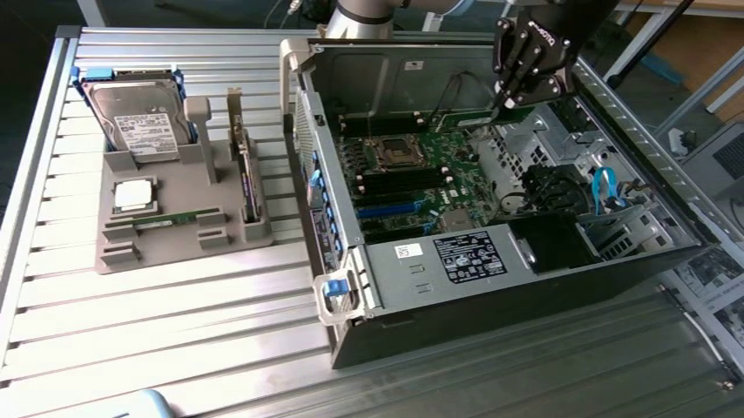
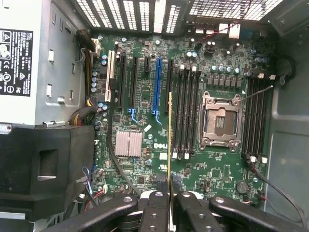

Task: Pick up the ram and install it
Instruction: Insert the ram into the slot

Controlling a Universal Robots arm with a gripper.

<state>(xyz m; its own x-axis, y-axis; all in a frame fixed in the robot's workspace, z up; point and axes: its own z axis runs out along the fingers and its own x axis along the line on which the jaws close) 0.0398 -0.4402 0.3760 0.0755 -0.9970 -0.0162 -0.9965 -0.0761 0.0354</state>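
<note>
"DELL" on the motherboard (image 2: 145, 92)

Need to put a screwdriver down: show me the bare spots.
Bare table slats border the grey parts holder at the exterior view's lower left. The strip between holder and computer case is narrow. Inside the case is crowded.

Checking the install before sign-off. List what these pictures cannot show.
Wrist view: the ram, gripped in the claw, is edge-on, so its chips and label are hidden.
Wrist view: which memory slot lies under it, and whether it touches, cannot be told.
Exterior view: the claw's body covers most of the ram.
Exterior view: the arm is cut off by the top edge.
</note>
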